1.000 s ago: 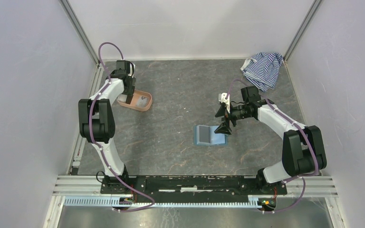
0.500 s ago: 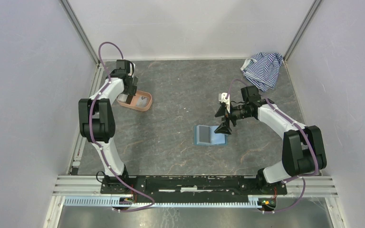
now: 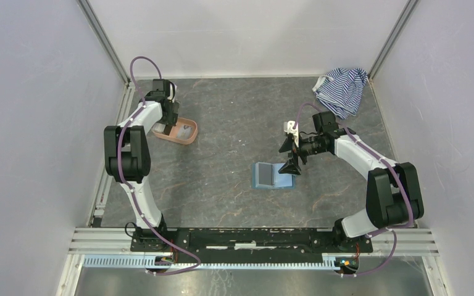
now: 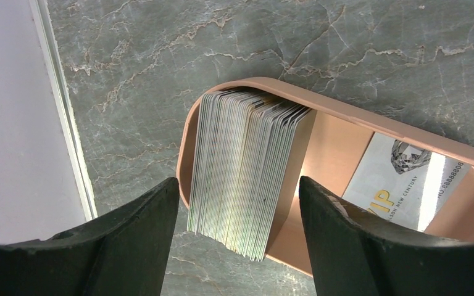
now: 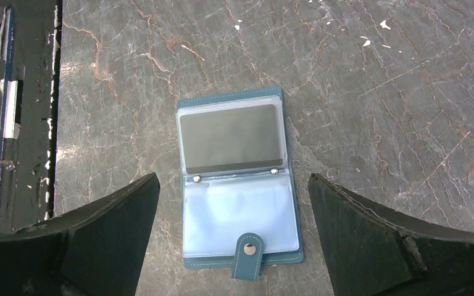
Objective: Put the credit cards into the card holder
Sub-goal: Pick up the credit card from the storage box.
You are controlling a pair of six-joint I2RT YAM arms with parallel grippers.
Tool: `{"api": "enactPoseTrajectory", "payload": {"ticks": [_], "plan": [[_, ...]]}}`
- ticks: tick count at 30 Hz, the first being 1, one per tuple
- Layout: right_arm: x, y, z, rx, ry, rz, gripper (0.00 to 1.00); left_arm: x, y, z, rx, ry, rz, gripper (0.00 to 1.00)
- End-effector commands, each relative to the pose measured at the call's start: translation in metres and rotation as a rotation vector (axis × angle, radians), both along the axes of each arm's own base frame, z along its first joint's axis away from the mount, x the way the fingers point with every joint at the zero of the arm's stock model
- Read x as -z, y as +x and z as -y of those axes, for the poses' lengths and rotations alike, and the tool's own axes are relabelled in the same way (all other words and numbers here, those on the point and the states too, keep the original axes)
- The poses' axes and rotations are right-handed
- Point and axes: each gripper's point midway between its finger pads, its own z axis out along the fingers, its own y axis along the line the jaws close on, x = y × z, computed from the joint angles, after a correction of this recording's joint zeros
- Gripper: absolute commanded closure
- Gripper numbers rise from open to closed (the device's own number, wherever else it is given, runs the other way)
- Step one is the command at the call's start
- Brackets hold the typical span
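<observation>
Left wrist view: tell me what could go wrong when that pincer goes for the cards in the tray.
1. The cards stand tightly packed on edge and the open left pincer straddles the whole stack, so closing may grab many at once.
2. The stack rises above the tray rim; a nudge could spill cards onto the table.
3. A printed card lies flat on the tray floor, likely hard to pinch.
</observation>
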Motion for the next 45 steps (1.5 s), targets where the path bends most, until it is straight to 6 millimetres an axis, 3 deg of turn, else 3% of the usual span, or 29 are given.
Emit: {"api": "enactPoseTrajectory", "payload": {"ticks": [1, 11, 23, 27, 45], "plan": [[-0.014, 0.009, -0.003, -0.018, 0.028, 0.044, 0.02, -0.010, 0.009, -0.005, -0.027, 0.011, 0.036, 0.23], [-0.014, 0.008, -0.003, -0.019, 0.029, 0.041, 0.02, -0.023, 0.010, -0.007, -0.030, 0.022, 0.063, 0.23], [-0.015, 0.008, -0.003, -0.019, 0.030, 0.048, 0.02, -0.025, 0.008, -0.009, -0.034, 0.033, 0.062, 0.26], [-0.015, 0.008, -0.003, -0.020, 0.029, 0.046, 0.02, -0.031, 0.009, -0.012, -0.039, 0.046, 0.072, 0.32], [-0.016, 0.007, -0.003, -0.022, 0.032, 0.048, 0.02, -0.051, 0.006, -0.009, -0.040, 0.028, 0.107, 0.38]]}}
